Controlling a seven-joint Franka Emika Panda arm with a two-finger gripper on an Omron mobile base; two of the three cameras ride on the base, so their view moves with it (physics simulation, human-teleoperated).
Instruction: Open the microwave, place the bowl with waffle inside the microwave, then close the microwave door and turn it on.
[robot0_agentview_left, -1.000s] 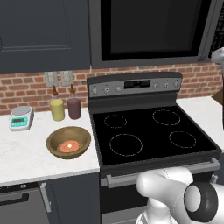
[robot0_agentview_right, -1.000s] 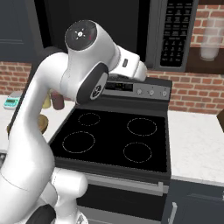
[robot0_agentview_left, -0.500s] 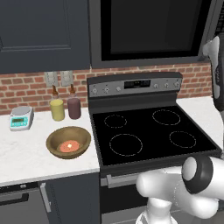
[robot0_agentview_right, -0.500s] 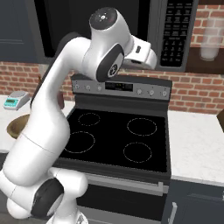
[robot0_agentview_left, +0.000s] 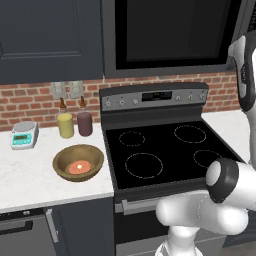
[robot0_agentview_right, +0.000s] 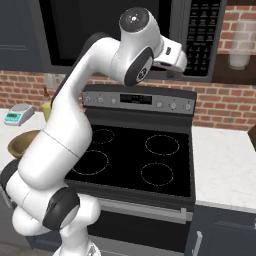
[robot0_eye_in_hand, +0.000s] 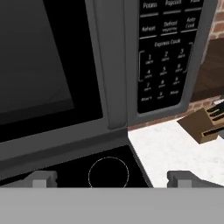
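Observation:
The microwave (robot0_agentview_left: 172, 35) hangs above the stove, and its door (robot0_eye_in_hand: 43, 70) with black glass is shut. In the hand view the door's vertical handle (robot0_eye_in_hand: 109, 65) stands straight ahead, with the button panel (robot0_eye_in_hand: 168, 57) to its right. My gripper (robot0_eye_in_hand: 113, 178) is open, with nothing between its widely spread fingertips (robot0_eye_in_hand: 41, 178), a short way in front of the handle's lower end. My raised white hand (robot0_agentview_right: 171, 52) is in front of the microwave near the panel (robot0_agentview_right: 202, 35). The brown bowl (robot0_agentview_left: 78, 162) holds the waffle (robot0_agentview_left: 79, 167) on the white counter left of the stove.
The black stove top (robot0_agentview_left: 165, 150) lies under the microwave. A yellow jar (robot0_agentview_left: 65, 125), a maroon jar (robot0_agentview_left: 84, 123) and a small scale (robot0_agentview_left: 24, 135) stand behind the bowl. A knife block (robot0_eye_in_hand: 201, 124) sits on the right counter (robot0_agentview_right: 225, 165).
My arm has swung up and to the right, bringing the hand up in front of the microwave. The fingers stayed open. Bowl and waffle have not moved.

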